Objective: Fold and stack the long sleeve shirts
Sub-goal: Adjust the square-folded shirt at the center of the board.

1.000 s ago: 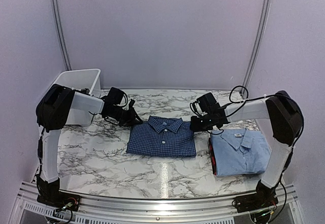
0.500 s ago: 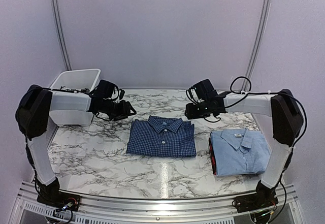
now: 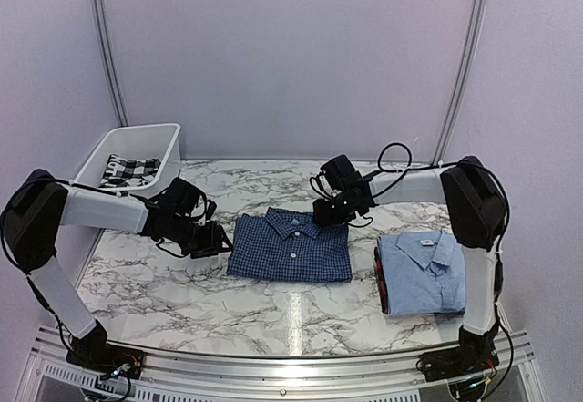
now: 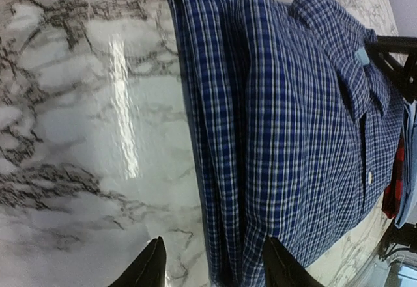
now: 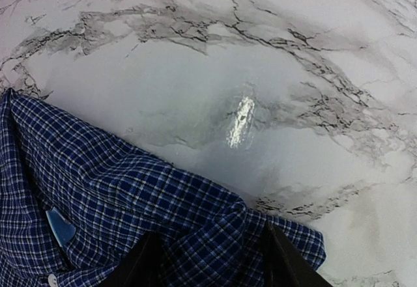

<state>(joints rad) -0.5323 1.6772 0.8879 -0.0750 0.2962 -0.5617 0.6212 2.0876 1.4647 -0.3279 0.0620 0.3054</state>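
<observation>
The light blue shirt point(image 3: 428, 270) is lying folded at near right, seemingly atop something red. The dark blue check shirt point(image 3: 290, 245) is lying folded at centre, the left gripper point(image 4: 213, 240) and right gripper point(image 5: 208, 233) flanking it, fingers apart. Stacking is pending, calling for pinching all layers.

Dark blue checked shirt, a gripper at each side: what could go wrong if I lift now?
1. The left gripper stands open astride the folded side layers of the dark blue checked cloth shirt; it may pinch only the top ones, and the fold opens.
2. The right gripper stands open over a far corner by the collar, so the shirt could sag or twist.
</observation>
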